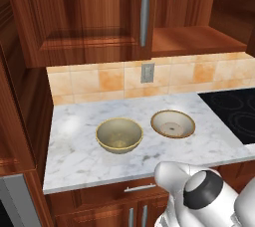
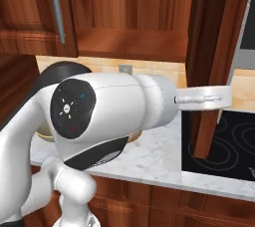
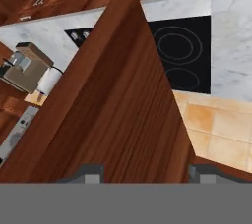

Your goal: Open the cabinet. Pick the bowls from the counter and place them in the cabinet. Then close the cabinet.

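1. While I watched, the arm [image 2: 99,116] reached up and right, its gripper [image 3: 145,173] at the open cabinet door [image 3: 113,105].
2. Its fingertips [image 3: 88,173] straddled the door's wood; I couldn't tell whether they gripped it.
3. Two bowls [image 1: 119,135] sat on the counter [image 1: 74,161], well below the gripper; the cabinet [image 1: 194,37] stood half open.

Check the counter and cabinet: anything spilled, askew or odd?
Nothing spilled or damaged. Both bowls, the deep one and the shallow one, sit upright and apart on the counter. The cabinet has its right door swung open, left door shut; normal for this step.
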Available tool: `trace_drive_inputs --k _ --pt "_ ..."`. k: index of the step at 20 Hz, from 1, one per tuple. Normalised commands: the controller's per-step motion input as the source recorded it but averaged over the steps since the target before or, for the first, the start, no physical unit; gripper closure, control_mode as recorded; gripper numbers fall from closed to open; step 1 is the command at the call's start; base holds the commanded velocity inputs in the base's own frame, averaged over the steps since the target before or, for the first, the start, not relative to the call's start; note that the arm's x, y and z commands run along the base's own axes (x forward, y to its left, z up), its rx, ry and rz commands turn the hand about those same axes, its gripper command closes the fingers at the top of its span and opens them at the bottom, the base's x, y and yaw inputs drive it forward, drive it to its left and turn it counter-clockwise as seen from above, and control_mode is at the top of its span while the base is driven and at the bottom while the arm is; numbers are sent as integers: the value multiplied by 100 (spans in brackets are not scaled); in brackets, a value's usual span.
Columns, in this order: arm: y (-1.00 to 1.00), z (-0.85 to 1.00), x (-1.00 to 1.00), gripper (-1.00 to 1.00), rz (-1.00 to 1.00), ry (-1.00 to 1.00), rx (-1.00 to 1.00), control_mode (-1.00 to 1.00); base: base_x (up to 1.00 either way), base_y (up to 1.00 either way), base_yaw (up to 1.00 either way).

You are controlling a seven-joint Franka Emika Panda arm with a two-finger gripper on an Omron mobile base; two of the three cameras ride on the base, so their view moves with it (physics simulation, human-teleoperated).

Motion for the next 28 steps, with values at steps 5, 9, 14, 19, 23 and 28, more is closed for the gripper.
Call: trace_drive_inputs --k 5,9,14,19,23,28 --pt "11 0 -42 -100 0 -8 -2 -100 0 0 0" --pt "46 0 -50 -100 0 -13 -10 -100 0 0 0" --pt "80 0 -49 -100 0 -12 -17 -100 0 0 0" --pt "100 0 -40 -100 0 -2 -21 -100 0 0 0" --pt "94 0 -29 -100 0 0 -20 -100 0 0 0" --pt "68 1 -7 -100 0 0 -12 -100 0 0 0"
